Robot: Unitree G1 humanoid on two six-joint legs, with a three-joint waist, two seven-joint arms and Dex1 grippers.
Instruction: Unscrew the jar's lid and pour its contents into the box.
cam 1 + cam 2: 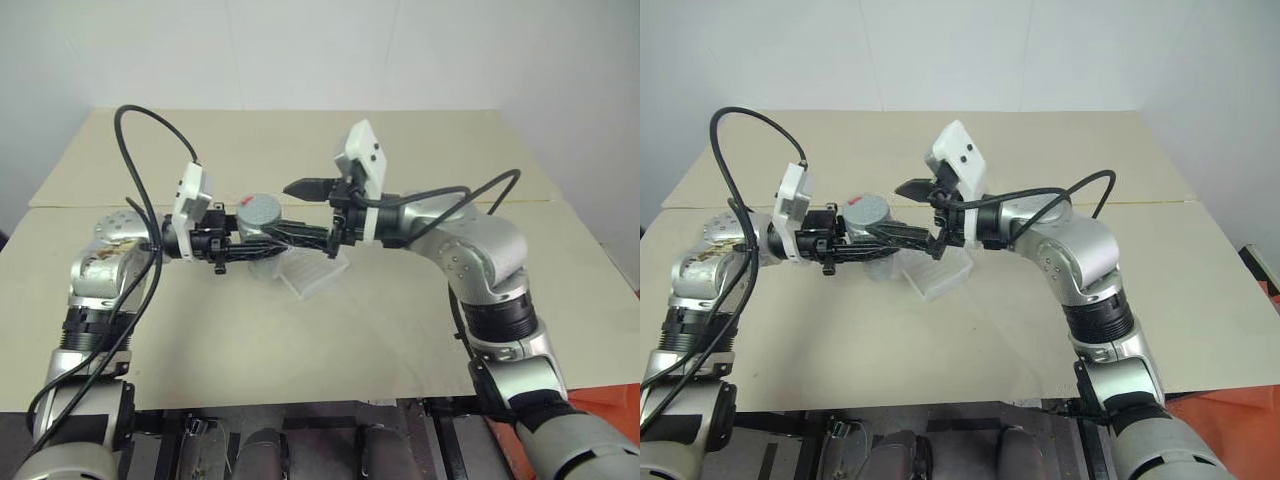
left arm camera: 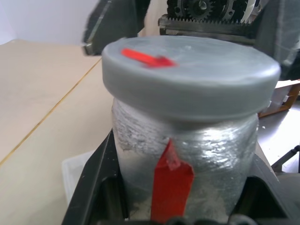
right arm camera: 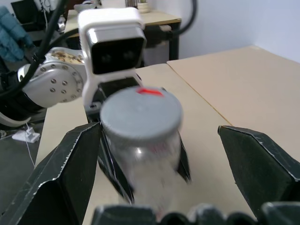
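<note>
Your left gripper [image 1: 262,240] clenched the jar [image 2: 185,154] upright, lid [image 1: 260,211] facing up, right gripper [image 3: 154,154] spread wide, above the box [image 1: 310,272].

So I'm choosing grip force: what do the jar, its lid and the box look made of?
The small silvery jar with a red strip looks like clear plastic or glass under crinkled film; I can't tell which. Its round grey lid looks like matte moulded plastic, smooth and rounded. The shallow clear box looks like thin translucent plastic.
</note>
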